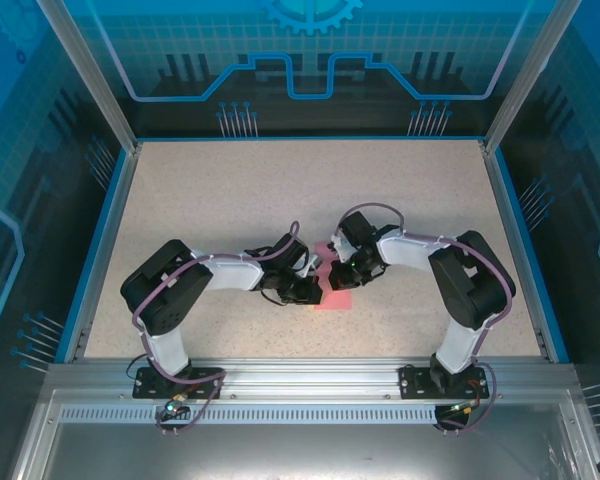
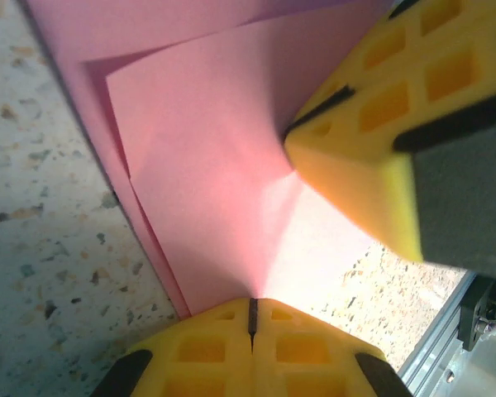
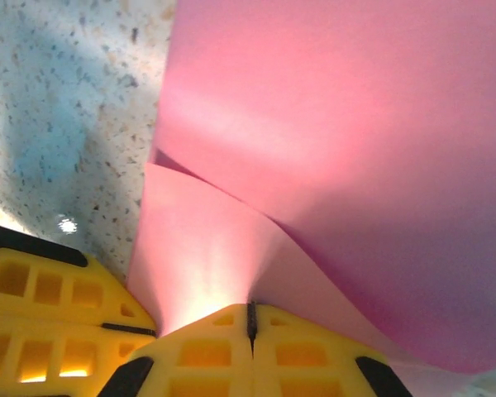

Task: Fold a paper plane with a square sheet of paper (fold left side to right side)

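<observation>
— Left pincer (image 2: 252,318) and right pincer (image 3: 252,318): how do they stand?
— Both pressed together on the square sheet of paper (image 2: 207,190), each pinching an edge; it spreads ahead of their tips in overlapping layers, speckled table (image 2: 41,248) beside it.
— Handling?
— Light, limp, easily creased or torn, I'd judge. Hold near a corner, close to the fold, and pull gently.

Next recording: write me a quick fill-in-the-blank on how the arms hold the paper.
The square sheet of paper is ___ in colour.
The left gripper has its jaws ___ on the sheet.
Counting the right gripper, ___ grippers pinch it.
Missing words: pink; shut; two.
</observation>
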`<move>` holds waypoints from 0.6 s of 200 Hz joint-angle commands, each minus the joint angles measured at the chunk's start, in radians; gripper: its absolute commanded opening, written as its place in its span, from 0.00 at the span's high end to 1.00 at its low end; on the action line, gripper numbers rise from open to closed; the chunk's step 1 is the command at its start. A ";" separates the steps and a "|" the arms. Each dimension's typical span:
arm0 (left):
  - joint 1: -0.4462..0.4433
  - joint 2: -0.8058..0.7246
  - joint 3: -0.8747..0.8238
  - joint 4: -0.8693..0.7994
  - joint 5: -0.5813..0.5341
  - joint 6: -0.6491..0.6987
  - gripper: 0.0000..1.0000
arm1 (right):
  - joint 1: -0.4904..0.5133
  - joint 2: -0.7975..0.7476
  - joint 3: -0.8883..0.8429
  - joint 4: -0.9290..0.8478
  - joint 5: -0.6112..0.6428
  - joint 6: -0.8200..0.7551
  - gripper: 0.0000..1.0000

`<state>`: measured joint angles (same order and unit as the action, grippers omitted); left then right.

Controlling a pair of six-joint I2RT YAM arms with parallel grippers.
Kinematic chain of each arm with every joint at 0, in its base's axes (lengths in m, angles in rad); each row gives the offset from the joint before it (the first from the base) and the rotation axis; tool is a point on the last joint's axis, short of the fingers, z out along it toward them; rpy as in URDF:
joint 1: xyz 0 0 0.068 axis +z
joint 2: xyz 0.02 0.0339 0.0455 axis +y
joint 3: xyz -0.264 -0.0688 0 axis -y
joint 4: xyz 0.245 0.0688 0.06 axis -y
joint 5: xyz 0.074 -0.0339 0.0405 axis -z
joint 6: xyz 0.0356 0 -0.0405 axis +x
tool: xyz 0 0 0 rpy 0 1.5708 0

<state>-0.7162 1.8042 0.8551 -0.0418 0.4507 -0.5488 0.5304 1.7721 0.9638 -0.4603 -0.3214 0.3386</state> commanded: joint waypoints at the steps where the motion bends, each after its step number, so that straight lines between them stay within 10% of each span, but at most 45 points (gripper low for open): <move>1: -0.001 0.049 -0.058 -0.127 -0.092 0.007 0.97 | -0.053 0.003 0.015 -0.069 0.084 -0.041 0.95; 120: -0.001 0.042 -0.050 -0.127 -0.090 0.012 0.97 | -0.198 0.019 0.038 -0.124 0.087 -0.068 0.95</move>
<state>-0.7162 1.8038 0.8547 -0.0383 0.4503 -0.5484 0.3897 1.7721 0.9749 -0.5255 -0.3267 0.2829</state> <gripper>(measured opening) 0.050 0.050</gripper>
